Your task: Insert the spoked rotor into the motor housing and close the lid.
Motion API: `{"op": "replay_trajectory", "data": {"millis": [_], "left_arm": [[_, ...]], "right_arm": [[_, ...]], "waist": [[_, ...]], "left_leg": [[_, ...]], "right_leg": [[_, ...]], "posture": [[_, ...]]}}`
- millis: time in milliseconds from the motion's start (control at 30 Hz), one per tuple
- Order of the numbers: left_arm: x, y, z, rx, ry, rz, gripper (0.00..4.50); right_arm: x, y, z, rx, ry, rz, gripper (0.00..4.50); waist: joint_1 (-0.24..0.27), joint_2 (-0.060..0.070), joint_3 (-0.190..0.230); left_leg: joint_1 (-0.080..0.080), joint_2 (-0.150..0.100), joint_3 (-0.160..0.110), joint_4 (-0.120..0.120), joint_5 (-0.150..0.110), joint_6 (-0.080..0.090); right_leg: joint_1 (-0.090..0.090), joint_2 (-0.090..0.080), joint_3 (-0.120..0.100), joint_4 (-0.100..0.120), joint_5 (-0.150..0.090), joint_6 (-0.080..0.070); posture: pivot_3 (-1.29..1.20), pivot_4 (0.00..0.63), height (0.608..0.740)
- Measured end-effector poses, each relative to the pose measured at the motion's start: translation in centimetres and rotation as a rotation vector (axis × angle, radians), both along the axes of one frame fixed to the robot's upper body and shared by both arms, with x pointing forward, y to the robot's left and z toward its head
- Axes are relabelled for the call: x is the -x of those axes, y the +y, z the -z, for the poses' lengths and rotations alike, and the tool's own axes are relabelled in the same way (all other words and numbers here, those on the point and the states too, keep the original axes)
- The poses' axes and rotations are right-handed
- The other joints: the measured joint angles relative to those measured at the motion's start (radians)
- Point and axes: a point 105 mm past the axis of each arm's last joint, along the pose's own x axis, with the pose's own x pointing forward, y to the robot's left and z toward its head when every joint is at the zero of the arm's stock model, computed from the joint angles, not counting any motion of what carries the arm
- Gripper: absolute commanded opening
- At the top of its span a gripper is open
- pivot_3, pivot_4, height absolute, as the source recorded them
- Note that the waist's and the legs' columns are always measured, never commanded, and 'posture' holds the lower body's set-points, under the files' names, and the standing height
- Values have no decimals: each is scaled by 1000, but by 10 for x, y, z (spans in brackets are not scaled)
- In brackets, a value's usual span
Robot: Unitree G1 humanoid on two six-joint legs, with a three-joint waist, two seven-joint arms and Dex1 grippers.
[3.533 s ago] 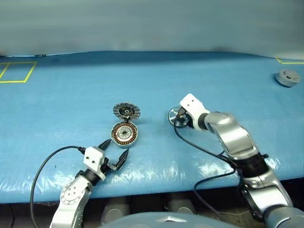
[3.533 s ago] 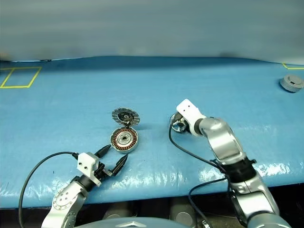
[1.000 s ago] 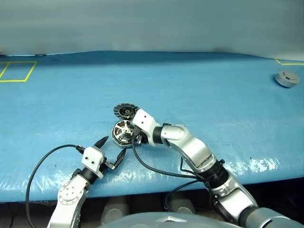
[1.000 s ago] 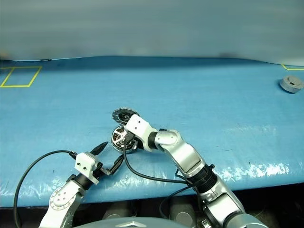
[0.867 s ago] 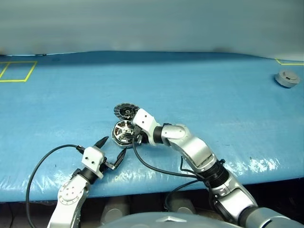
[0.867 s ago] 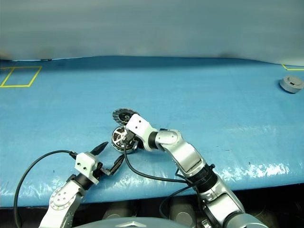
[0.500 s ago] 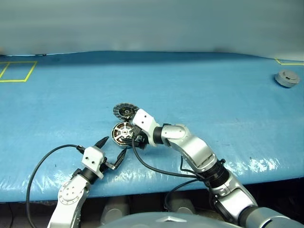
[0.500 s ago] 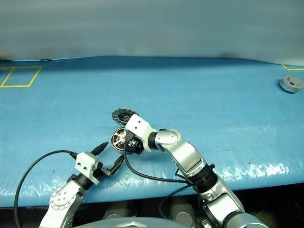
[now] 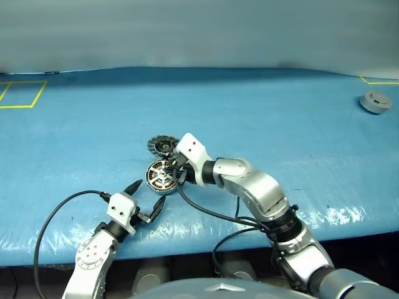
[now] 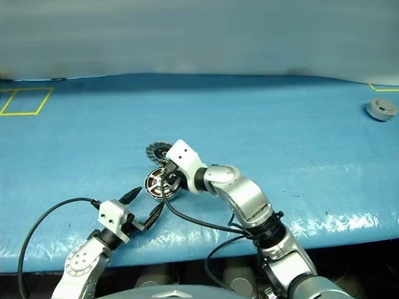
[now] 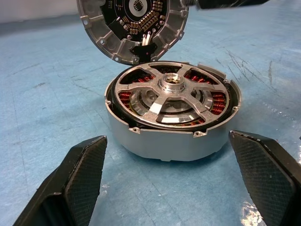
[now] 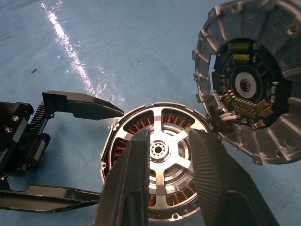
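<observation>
Bench point(image 9: 280, 118) covered in a glossy blue sheet. Near its front edge sits the motor housing point(image 9: 159, 176), the spoked rotor point(image 11: 171, 96) lying in it. The lid point(image 9: 163, 146) lies just behind, touching it. A small grey round part point(image 9: 376, 101) rests far right. Yellow tape square point(image 9: 22, 93) far left.

Even, fairly bright overhead light was cast on the blue table cover point(image 9: 299, 112), and white glare patches were seen along its wrinkled near edge. The far background was rendered as a soft grey blur. Only short, soft shadows were thrown beside objects. In the left wrist view, the motor housing point(image 11: 171, 115) was held in sharp focus, with highlights on its metal. In the right wrist view, a bright glare streak was laid across the cover.
</observation>
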Motion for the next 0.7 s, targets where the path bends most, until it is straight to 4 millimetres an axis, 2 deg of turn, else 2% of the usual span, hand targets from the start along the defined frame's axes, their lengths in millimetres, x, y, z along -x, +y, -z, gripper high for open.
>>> {"op": "replay_trajectory", "data": {"millis": [67, 400, 700], "left_arm": [[0, 0, 0, 1, 1, -1, 4500], [2, 1, 2, 3, 8, -4, 4500], [3, 1, 2, 3, 12, -6, 4500]], "right_arm": [[2, 7, 1, -6, -2, -5, 32], [-4, 10, 17, 24, 11, 22, 32], [-9, 17, 19, 28, -1, 18, 32]], "waist": [[0, 0, 0], [-2, 0, 0], [-5, 0, 0]], "left_leg": [[0, 0, 0, 0, 0, 0], [0, 0, 0, 0, 0, 0], [1, 0, 0, 0, 0, 0]], "right_leg": [[0, 0, 0, 0, 0, 0], [0, 0, 0, 0, 0, 0], [1, 0, 0, 0, 0, 0]], "posture": [[0, 150, 740], [0, 150, 740], [0, 150, 740]]}}
